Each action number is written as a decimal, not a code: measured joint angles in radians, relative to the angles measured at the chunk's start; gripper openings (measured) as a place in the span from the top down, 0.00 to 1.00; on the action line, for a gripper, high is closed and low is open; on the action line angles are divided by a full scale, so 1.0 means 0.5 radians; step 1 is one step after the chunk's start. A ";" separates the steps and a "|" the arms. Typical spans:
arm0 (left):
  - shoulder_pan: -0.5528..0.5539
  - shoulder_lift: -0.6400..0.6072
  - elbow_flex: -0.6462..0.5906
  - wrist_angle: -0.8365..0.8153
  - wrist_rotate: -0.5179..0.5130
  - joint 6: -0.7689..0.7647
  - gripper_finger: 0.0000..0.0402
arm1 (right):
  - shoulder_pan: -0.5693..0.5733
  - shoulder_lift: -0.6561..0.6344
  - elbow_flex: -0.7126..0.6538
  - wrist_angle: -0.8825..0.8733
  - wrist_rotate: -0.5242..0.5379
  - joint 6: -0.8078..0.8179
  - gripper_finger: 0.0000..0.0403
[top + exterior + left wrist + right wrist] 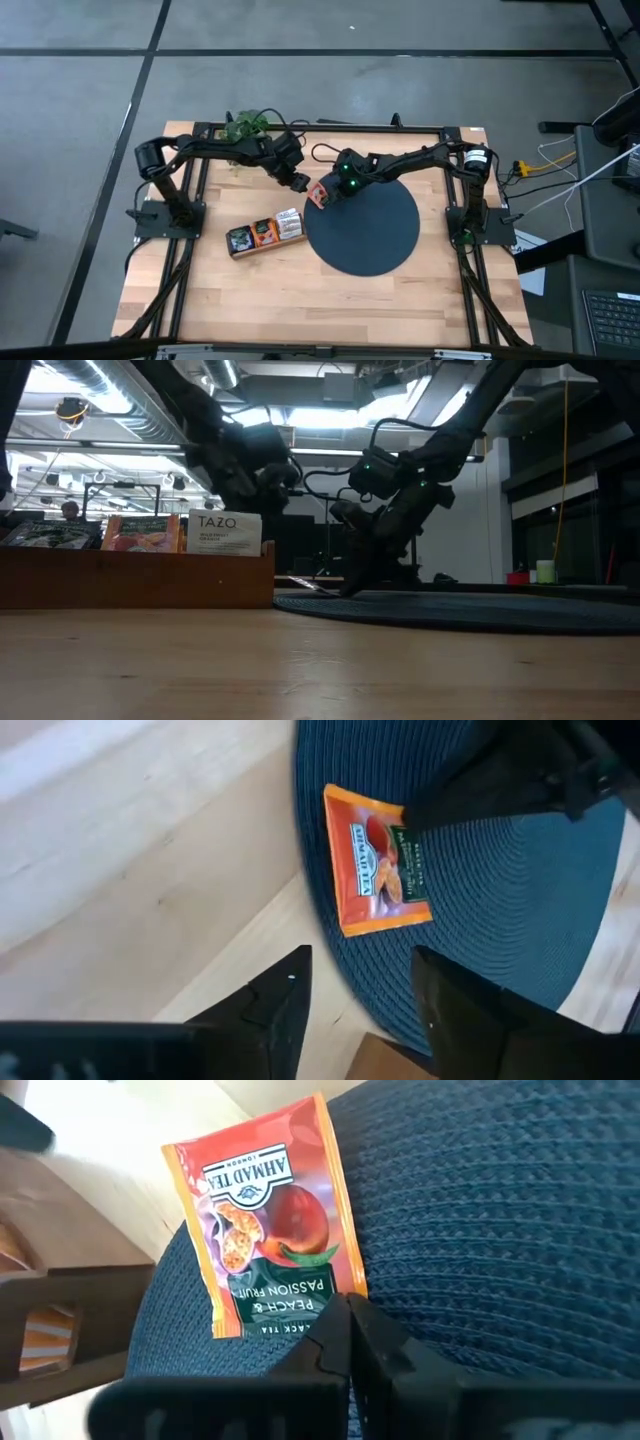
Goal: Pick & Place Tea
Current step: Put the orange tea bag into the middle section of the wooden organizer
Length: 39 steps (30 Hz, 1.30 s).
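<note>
An orange tea sachet (318, 194) (370, 860) (265, 1220) with a green end is at the left rim of the dark round mat (370, 235). My right gripper (328, 193) (348, 1312) slants down from the table's right, shut at the sachet's green end. My left gripper (300, 184) (362, 995) hovers open just left of the sachet, over the mat's rim and the wood, touching nothing. More sachets stand in the wooden tray (265, 232) (140, 575). My right gripper is shut over the corner of the sachet's green end (310, 1302), slanting down from the table's right. Its fingertips (375, 1340) hide the very place of contact. The sachet slants up off the mat, picture side up, its orange end toward the mat's rim.
The tray with upright sachets, among them a white one (225, 532), sits on the wooden table just left of the mat. A green plant (245, 125) stands at the far left corner behind my left arm. Bare wood stretches along the near edge.
</note>
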 joint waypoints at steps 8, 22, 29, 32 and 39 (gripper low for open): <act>-0.001 0.132 -0.002 0.110 0.089 -0.095 0.58 | -0.001 0.003 -0.002 0.044 0.008 0.024 1.00; -0.001 0.329 -0.002 0.364 0.194 -0.196 0.61 | -0.002 0.003 -0.002 0.066 0.004 0.022 1.00; 0.008 0.329 -0.002 0.363 0.196 -0.209 0.82 | -0.002 0.005 -0.002 0.107 0.001 0.019 0.99; 0.008 0.329 -0.002 0.364 0.198 -0.210 0.94 | -0.001 0.006 -0.003 0.148 0.001 0.019 0.98; 0.008 0.320 -0.002 0.290 0.190 -0.197 0.99 | -0.002 0.010 -0.004 0.227 -0.076 0.076 0.94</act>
